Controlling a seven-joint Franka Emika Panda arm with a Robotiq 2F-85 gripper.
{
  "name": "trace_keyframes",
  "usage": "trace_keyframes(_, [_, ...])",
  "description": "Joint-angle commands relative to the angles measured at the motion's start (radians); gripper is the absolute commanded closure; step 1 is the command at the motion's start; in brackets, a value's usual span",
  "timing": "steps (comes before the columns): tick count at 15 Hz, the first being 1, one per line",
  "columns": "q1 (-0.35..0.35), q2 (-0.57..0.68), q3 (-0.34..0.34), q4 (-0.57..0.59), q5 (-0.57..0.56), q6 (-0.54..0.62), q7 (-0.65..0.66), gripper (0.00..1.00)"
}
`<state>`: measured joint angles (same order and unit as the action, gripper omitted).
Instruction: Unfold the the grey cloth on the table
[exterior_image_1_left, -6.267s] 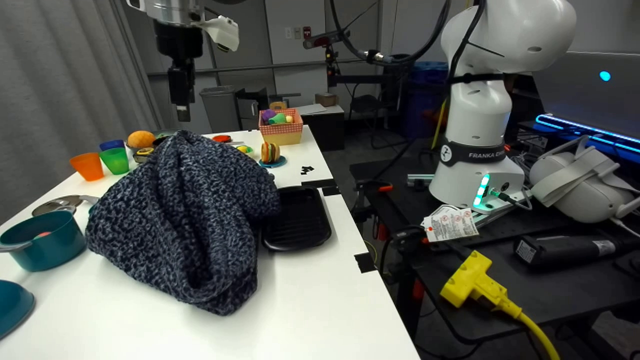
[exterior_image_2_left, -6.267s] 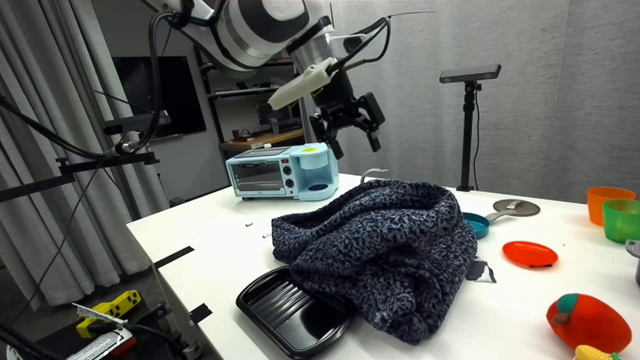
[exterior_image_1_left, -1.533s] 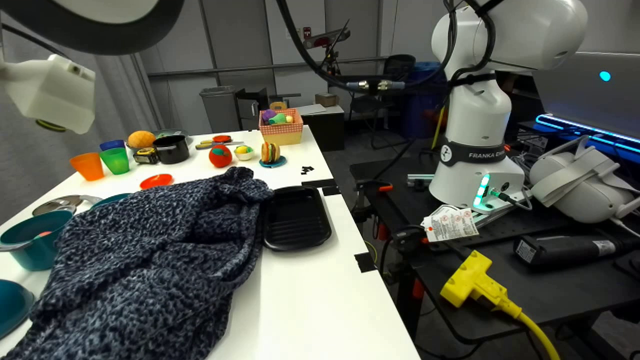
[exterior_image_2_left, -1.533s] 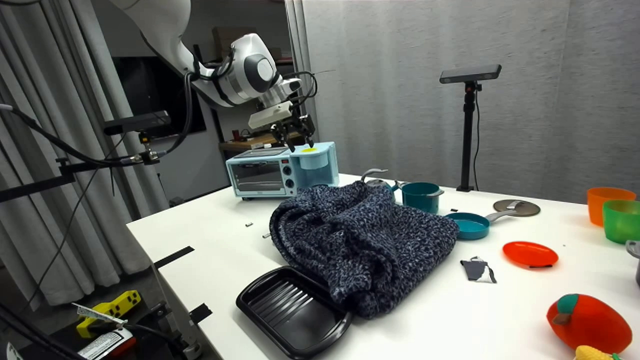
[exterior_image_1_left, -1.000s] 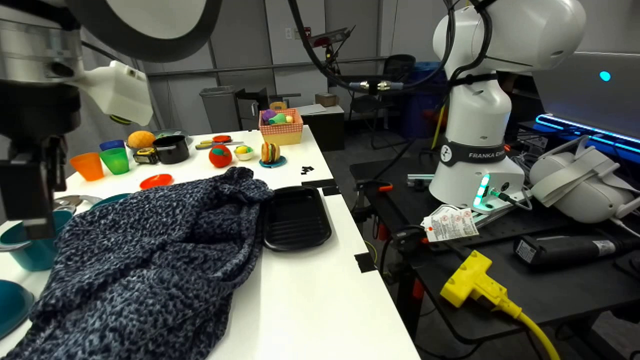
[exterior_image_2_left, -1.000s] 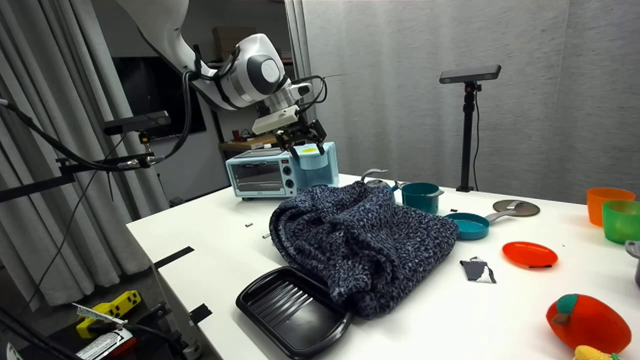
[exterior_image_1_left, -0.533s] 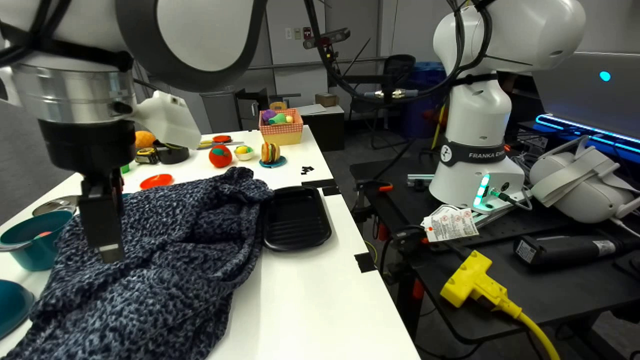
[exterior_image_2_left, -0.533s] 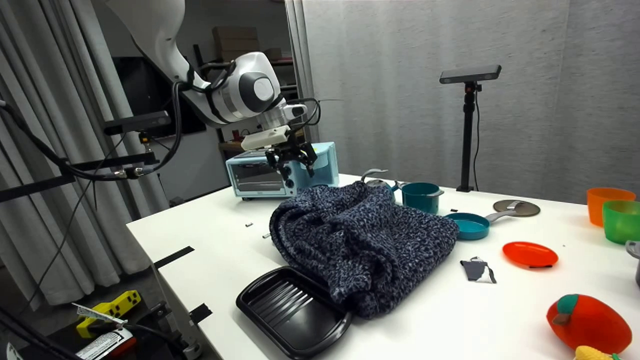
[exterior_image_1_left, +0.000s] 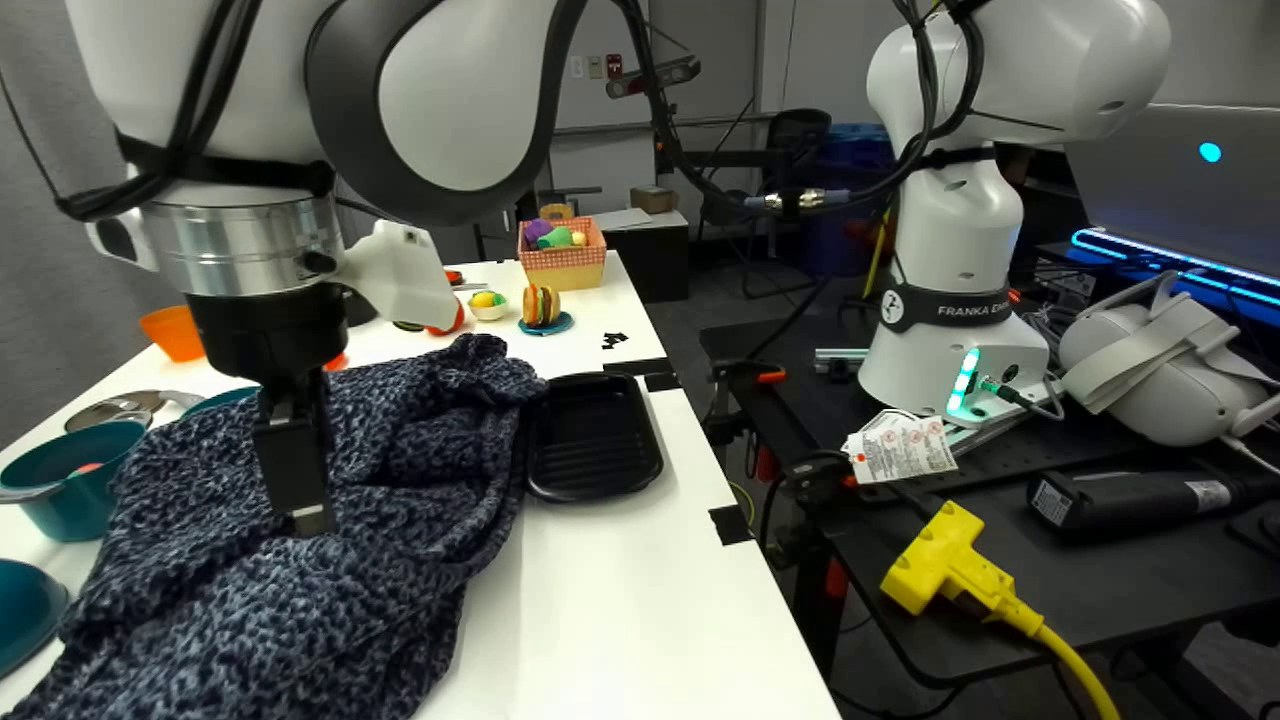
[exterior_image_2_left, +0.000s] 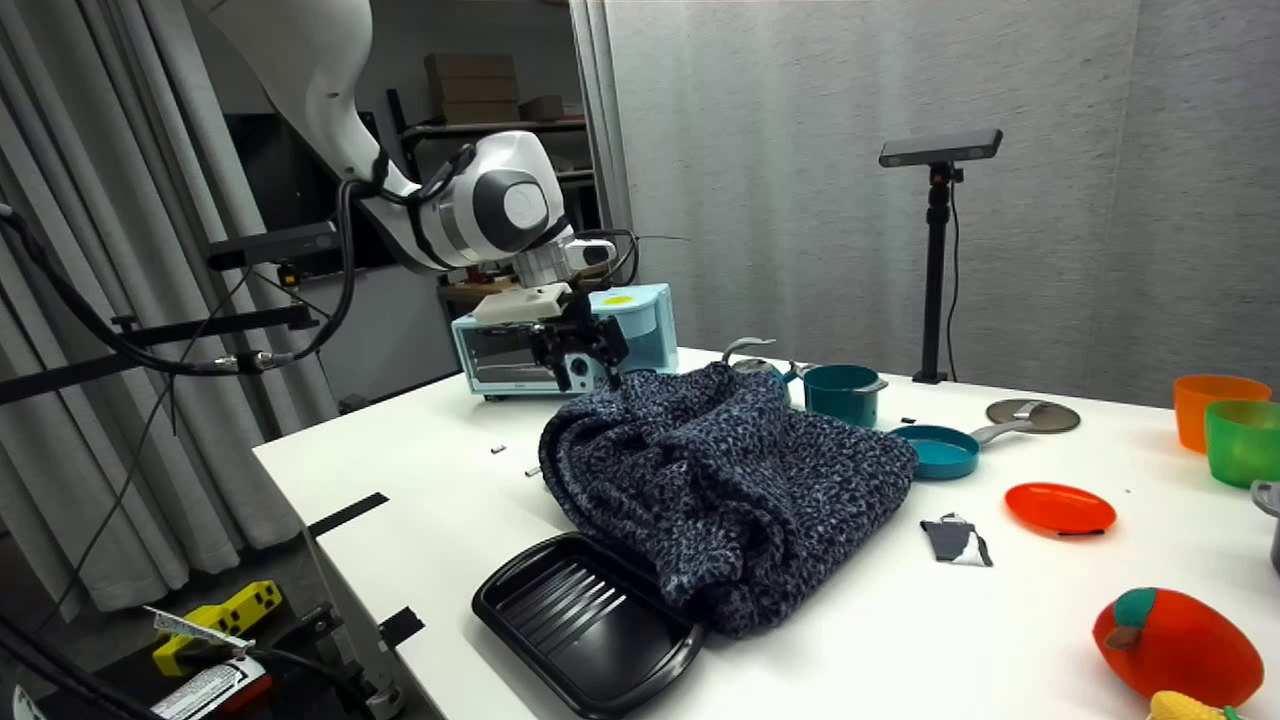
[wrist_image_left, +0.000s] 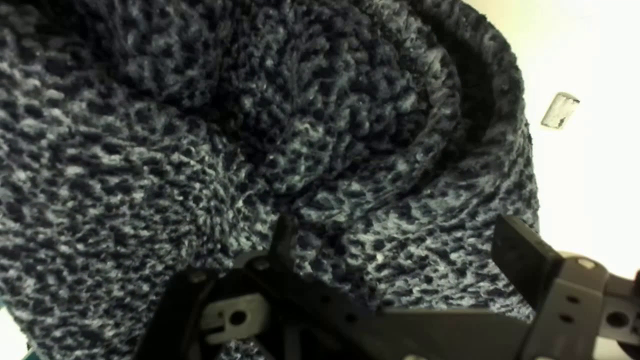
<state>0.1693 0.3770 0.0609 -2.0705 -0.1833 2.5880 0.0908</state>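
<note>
Shows in both exterior views as a white table (exterior_image_2_left: 420, 460). Bears the grey cloth (exterior_image_2_left: 740, 490) in loose folds, and a black tray (exterior_image_2_left: 590, 630) just beside it. In an exterior view, carries a toaster oven (exterior_image_2_left: 647, 328) and teal pot (exterior_image_2_left: 842, 397) behind the cloth, and apart from it a red plate (exterior_image_2_left: 1060, 508), orange cup (exterior_image_2_left: 1193, 420) and green cup (exterior_image_2_left: 1245, 445).

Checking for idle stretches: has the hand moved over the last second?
Yes, down: in an exterior view the hand has sunk relative to the oven, from near its top toward its base.
</note>
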Motion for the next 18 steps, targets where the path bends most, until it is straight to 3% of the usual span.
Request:
trace_keyframes(1, [-0.032, -0.013, 0.026, -0.032, 0.097, 0.015, -0.012, 0.0])
trace_keyframes(12, [-0.116, 0.077, 0.092, 0.003, 0.389, 0.029, -0.089, 0.0])
trace_keyframes(18, [-0.15, 0.136, 0.105, 0.054, 0.423, 0.028, -0.154, 0.0])
